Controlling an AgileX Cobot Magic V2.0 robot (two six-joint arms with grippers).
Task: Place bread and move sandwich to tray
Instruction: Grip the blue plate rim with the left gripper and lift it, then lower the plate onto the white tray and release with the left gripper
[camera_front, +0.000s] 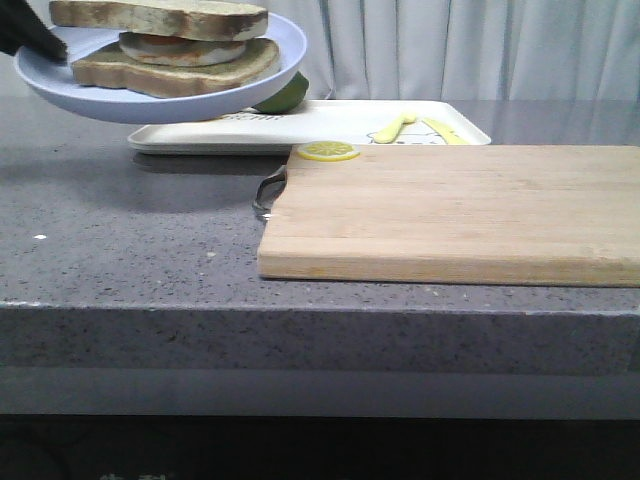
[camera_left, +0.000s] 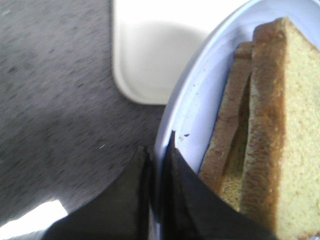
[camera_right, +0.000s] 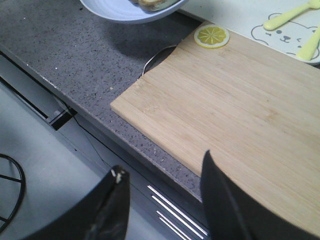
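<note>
The left claw (camera_left: 157, 165) grips the rim of the plate (camera_front: 150, 100); its two dark fingers (camera_left: 125, 200) are closed on the rim edge, one on each face. The plate is lifted clear of the table (camera_front: 120, 240) and casts a shadow on it. In the front view the plate sits at 11 o'clock, overlapping the far left corner of the tray (camera_front: 300, 130).

The sandwich (camera_front: 170, 45) rests on the plate: the bread (camera_front: 160, 17) lies on top, the egg (camera_front: 185, 48) under it, and a second slice at the base. In the left wrist view the slices (camera_left: 280, 130) lie just beside the inner finger.

The tray lies flat on the table at 12 o'clock, behind the board (camera_front: 460, 210) and touching or nearly touching its far edge. Yellow cutlery (camera_front: 415, 125) lies on the tray. A lemon slice (camera_front: 328, 151) sits on the far left corner of the board. A green fruit (camera_front: 285, 95) shows behind the plate.

The right claw (camera_right: 162, 200) is open, its fingers (camera_right: 112, 210) apart, holding nothing. It hovers over the near edge of the table and board.
</note>
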